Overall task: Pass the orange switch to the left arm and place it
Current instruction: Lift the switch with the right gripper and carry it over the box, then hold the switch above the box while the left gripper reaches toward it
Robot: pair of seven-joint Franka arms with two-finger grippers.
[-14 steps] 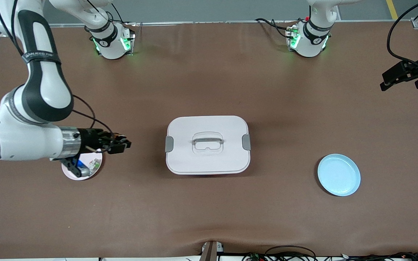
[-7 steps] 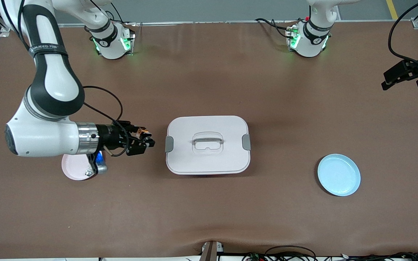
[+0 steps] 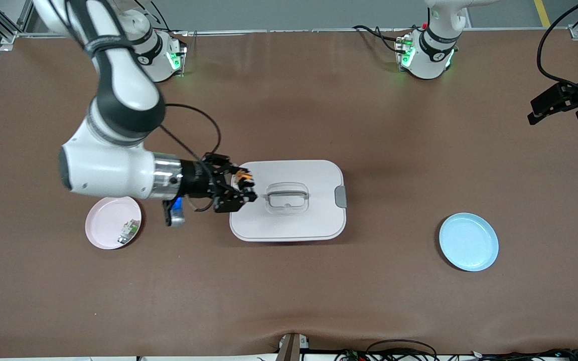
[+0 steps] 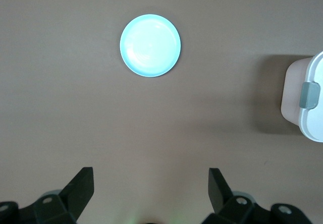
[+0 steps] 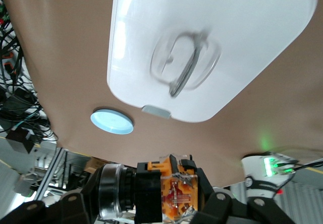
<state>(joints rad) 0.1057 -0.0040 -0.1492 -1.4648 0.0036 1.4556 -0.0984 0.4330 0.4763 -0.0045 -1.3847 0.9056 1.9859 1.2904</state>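
The right gripper pinches the orange switch over the box lid's 9 o'clock edge, while the left gripper, fingers spread, waits high over the table's left-arm end, the blue plate toward the box's 4 o'clock

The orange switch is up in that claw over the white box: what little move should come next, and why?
Probably carry on across, staying high. The right gripper, shut on the switch, is over the box edge; the left gripper waits open past the blue plate.
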